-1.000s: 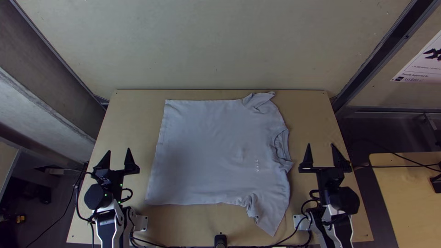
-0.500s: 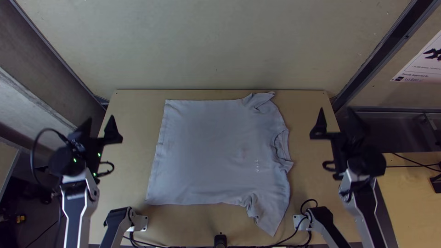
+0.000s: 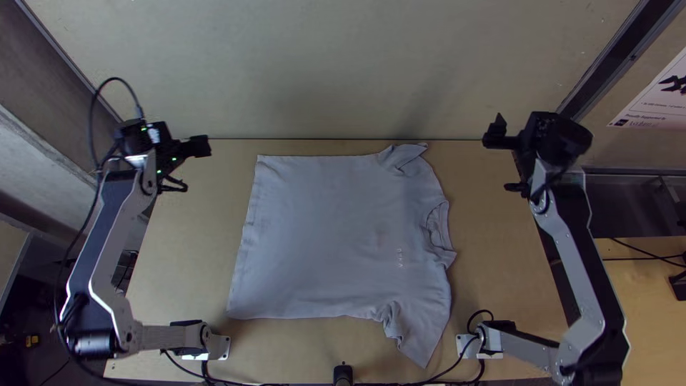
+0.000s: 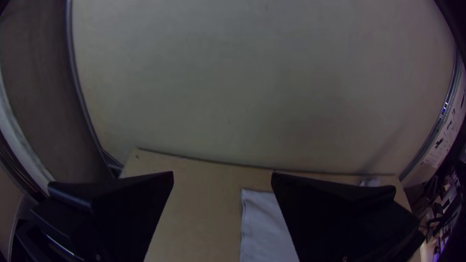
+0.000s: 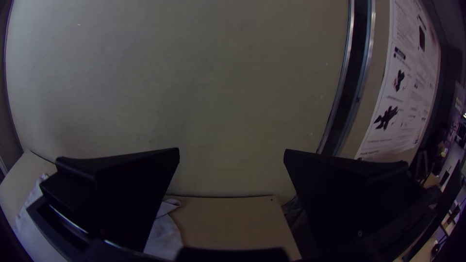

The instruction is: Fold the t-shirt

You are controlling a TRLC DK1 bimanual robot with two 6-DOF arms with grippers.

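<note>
Left gripper [image 3: 168, 141] and right gripper [image 3: 529, 134] farther out, both wide agape and empty, either side of the spread t-shirt [image 3: 336, 236].

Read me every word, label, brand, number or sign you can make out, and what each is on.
No text I can quote reliably.
T-shirt: small pale marks near the collar, too small to read.
Poster: lines of print beside dark pictures, too small or blurred.
Room behind: too blurred to tell.

A white poster [image 3: 652, 107] hangs near a dark, metal-edged post [image 3: 612, 57].
</note>
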